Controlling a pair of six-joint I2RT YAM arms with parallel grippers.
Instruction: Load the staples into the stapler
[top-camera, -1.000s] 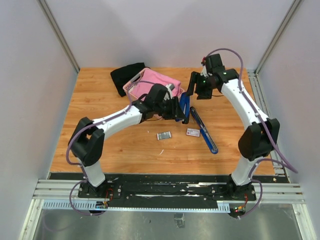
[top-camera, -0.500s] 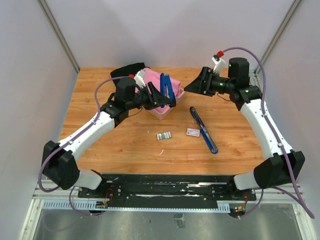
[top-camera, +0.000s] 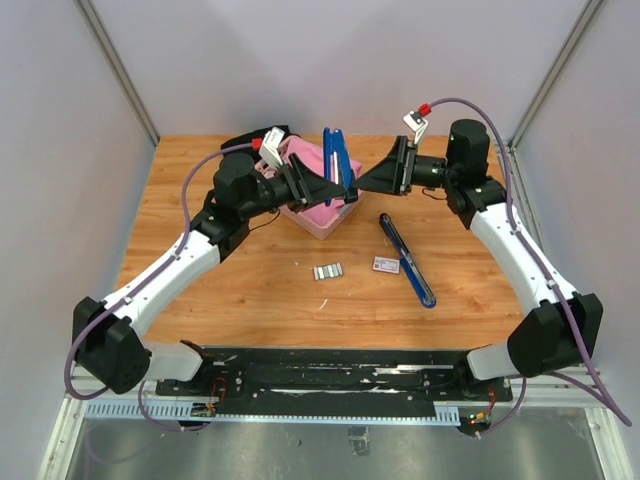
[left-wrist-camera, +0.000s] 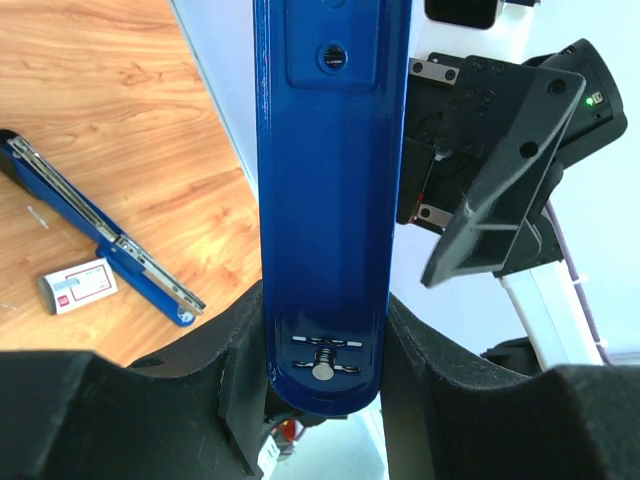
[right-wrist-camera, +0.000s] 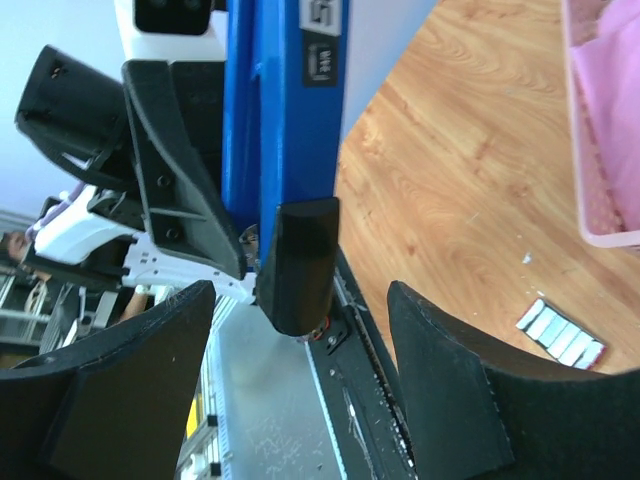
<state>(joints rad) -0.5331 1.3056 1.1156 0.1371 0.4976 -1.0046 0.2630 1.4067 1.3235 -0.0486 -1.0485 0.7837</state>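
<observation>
Wooden table, light-grain planks. Pink basket toward far middle, pink cloth bunched inside. Black cloth just behind basket's left side, partly hidden, near back wall. Pale walls on three sides. Aluminium rails along near edge.
</observation>
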